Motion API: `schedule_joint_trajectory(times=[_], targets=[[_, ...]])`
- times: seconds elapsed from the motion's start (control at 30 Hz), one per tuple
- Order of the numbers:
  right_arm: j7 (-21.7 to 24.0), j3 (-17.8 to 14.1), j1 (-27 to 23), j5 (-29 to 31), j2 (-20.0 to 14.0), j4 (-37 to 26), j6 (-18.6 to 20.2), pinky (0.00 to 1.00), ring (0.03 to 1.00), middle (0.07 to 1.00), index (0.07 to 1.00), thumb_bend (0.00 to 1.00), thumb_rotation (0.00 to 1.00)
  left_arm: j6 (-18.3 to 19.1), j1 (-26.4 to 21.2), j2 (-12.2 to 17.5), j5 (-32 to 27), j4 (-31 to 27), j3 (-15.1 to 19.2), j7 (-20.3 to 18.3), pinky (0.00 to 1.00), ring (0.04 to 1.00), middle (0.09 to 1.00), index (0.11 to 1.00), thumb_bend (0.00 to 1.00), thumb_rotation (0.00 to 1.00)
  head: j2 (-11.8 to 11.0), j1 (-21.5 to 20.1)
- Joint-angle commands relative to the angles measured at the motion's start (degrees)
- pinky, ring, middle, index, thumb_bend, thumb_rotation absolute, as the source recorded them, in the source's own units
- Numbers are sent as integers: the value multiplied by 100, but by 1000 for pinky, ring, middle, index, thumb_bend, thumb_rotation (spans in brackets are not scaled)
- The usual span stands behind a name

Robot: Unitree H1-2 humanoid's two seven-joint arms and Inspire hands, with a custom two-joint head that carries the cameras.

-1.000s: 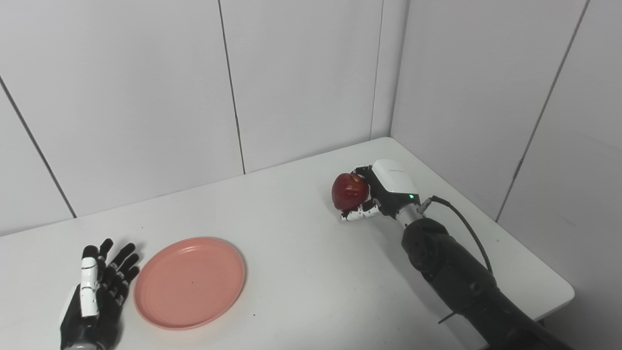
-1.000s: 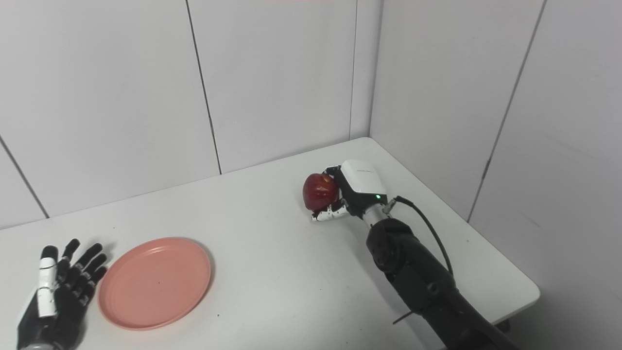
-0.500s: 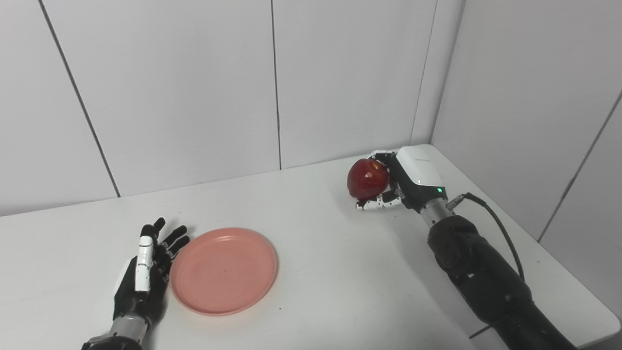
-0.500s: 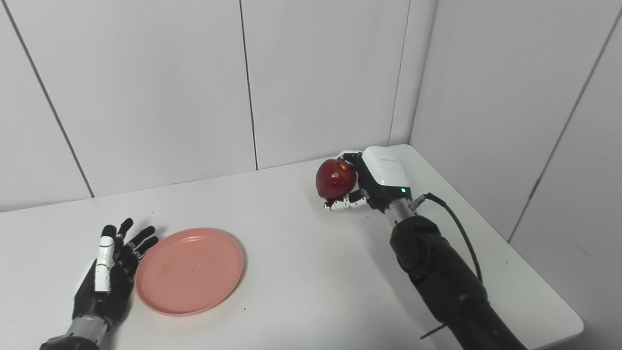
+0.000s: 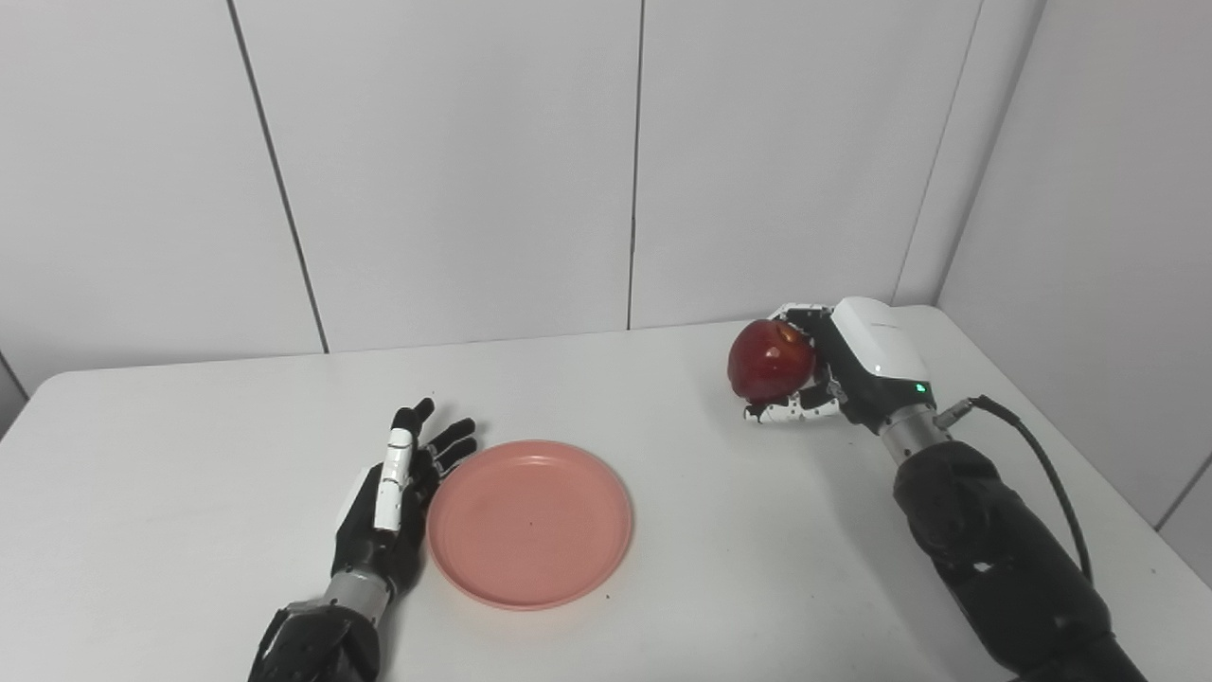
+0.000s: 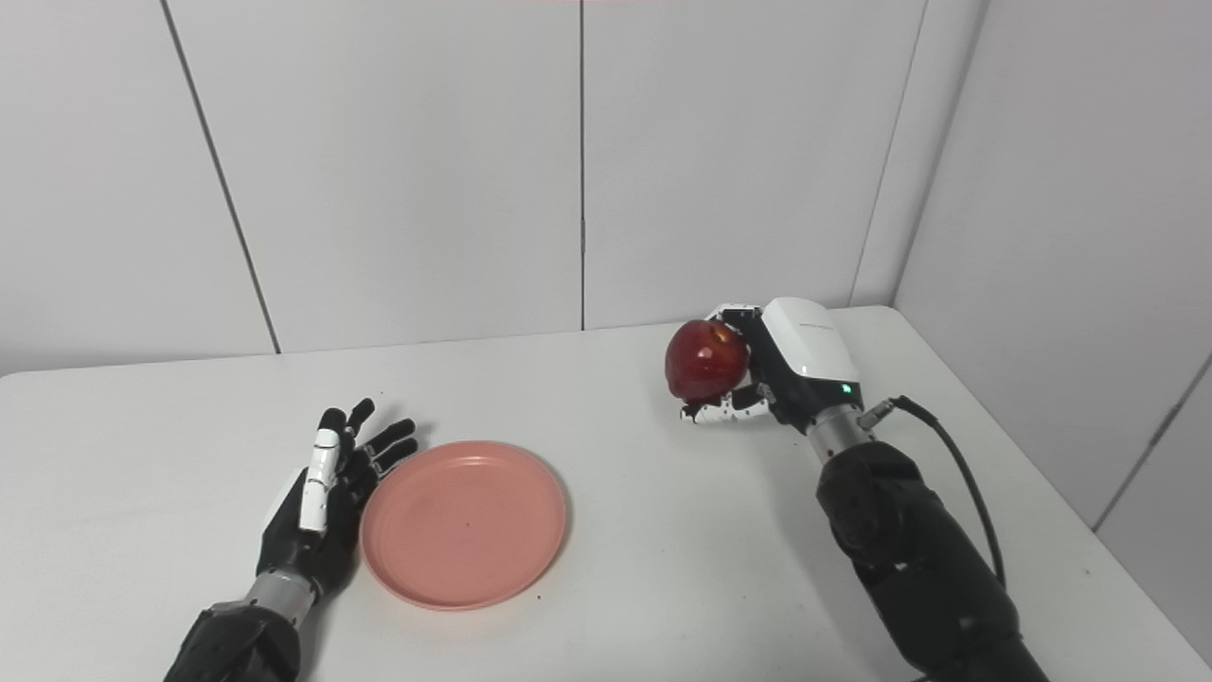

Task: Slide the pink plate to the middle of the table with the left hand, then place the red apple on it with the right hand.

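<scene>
The pink plate [image 5: 530, 519] lies flat on the white table [image 5: 189, 455], near the middle and toward the front. My left hand [image 5: 390, 500] is open with fingers spread, edge-on against the plate's left rim. My right hand [image 5: 852, 365] is shut on the red apple [image 5: 770, 360] and holds it a little above the table at the back right, well apart from the plate. The same scene shows in the right eye view: plate [image 6: 464, 521], left hand [image 6: 322, 497], apple [image 6: 705, 360].
White wall panels stand close behind the table and along its right side. A black cable [image 5: 1032, 455] loops from my right wrist. The table's right edge [image 5: 1117, 502] runs near my right forearm.
The camera has swung left, shifting the whole picture to the right. The apple has risen a little off the table in my right hand. My left hand stays beside the plate.
</scene>
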Motion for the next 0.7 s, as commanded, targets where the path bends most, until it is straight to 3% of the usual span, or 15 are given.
schedule_joint_trajectory(times=[0.0,0.3,0.67], targets=[[-85,-31,-392,-34,-43,-88,-273,131,187,278,480,501,162,268,219,-63,114,257,-57,110,850,853,842,1000,741,1000,0,5],[-167,96,-509,-44,60,181,-635,135,188,276,482,502,159,266,174,-224,175,299,-57,213,859,857,860,1000,773,976,-14,359],[80,319,-647,-119,305,101,-630,147,207,299,482,501,159,177,158,-302,215,348,-115,203,860,848,852,1000,825,960,-39,442]])
